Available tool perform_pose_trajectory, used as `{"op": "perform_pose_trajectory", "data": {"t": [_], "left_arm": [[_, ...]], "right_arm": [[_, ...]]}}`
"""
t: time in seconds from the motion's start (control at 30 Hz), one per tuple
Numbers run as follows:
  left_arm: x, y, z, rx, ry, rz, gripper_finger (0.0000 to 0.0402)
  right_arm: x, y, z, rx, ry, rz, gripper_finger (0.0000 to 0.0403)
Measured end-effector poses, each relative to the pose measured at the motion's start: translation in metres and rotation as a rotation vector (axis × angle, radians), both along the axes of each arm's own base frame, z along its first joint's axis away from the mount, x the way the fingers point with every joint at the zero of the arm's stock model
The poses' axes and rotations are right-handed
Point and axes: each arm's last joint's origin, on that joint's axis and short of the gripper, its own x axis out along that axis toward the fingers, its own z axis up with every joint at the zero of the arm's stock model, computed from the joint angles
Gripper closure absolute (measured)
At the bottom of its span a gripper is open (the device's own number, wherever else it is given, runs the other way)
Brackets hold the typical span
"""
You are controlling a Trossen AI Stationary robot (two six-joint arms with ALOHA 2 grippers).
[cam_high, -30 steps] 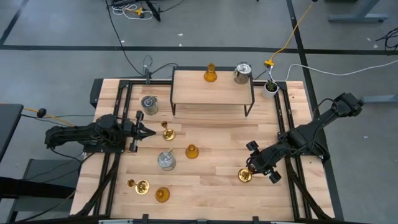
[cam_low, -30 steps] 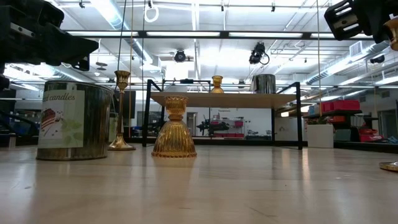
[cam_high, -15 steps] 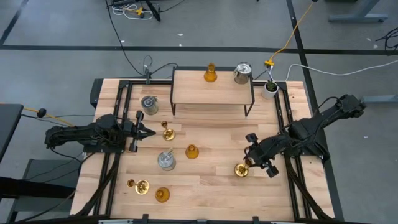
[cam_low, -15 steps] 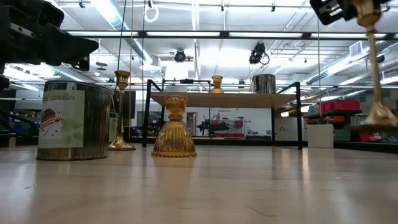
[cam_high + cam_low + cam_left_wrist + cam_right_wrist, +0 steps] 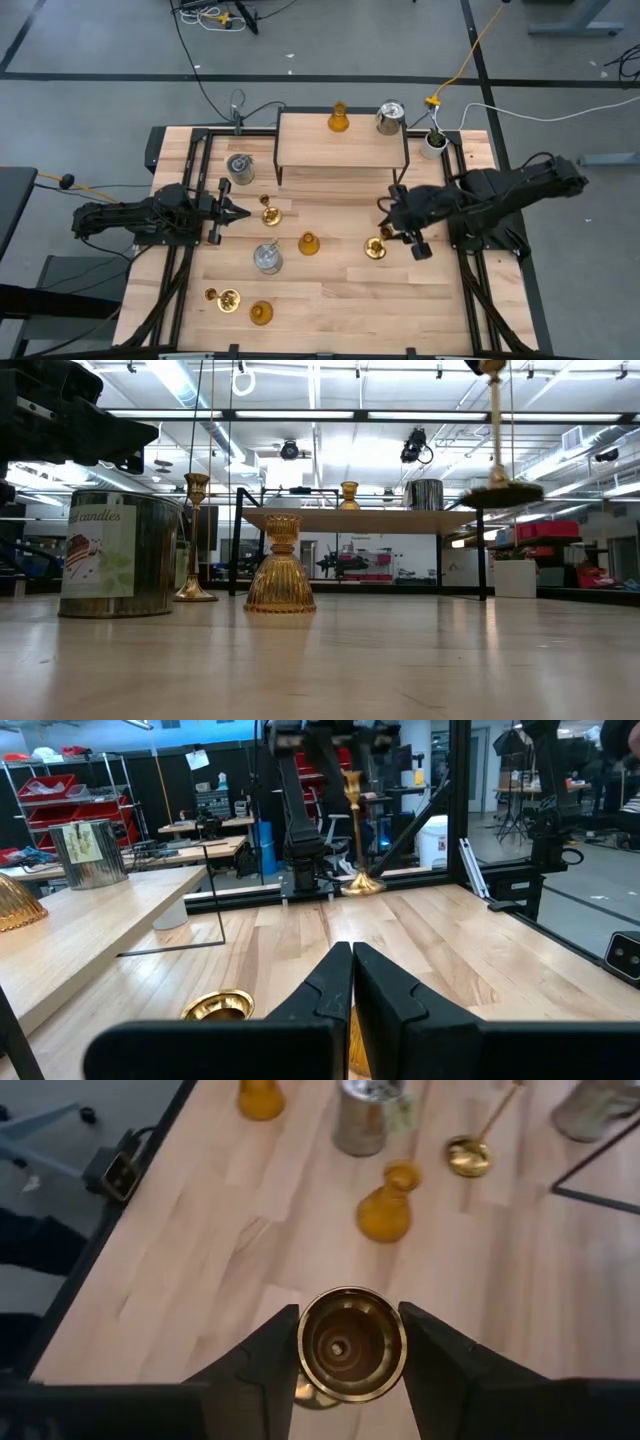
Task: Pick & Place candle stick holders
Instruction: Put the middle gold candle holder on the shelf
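So the right pincer [image 5: 388, 236] is clamped on the cup end of a brass holder [image 5: 375, 248], fingers either side of the rim, and it's carrying it in the air over the middle-right of the worktop [image 5: 330, 290]. In the low view the holder hangs well clear of the wood, long axis straight up and down, round base at the bottom and cup at the top inside the grip.

The relation that matters: the little raised shelf [image 5: 340, 150] sits on the far side of the pincer and a bit to the left, with an amber holder [image 5: 339, 120] and a silvery cylinder [image 5: 389, 117] already on top. My guess is the brass one is headed up there too, so it needs to stay upright and come down base-first onto bare shelf between or beside those two. The right arm is clearly the closer one for that.

Left pincer [image 5: 240, 212] is fully closed on nothing, parked over the left side of the worktop just beside another brass holder [image 5: 269, 214] standing there.
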Motion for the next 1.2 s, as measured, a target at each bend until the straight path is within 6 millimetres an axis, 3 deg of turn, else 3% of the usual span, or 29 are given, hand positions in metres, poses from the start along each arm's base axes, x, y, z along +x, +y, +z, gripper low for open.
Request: {"op": "perform_pose_trajectory", "data": {"t": [0.57,1.2], "left_arm": [[0.0,0.0,0.0,0.0,0.0,0.0,0.0383],[0.0,0.0,0.0,0.0,0.0,0.0,0.0383]], "right_arm": [[0.053,-0.042,0.061,-0.02,-0.013,-0.173,0.0252],[0.12,-0.102,0.085,-0.027,-0.1,-0.351,0.0252]]}}
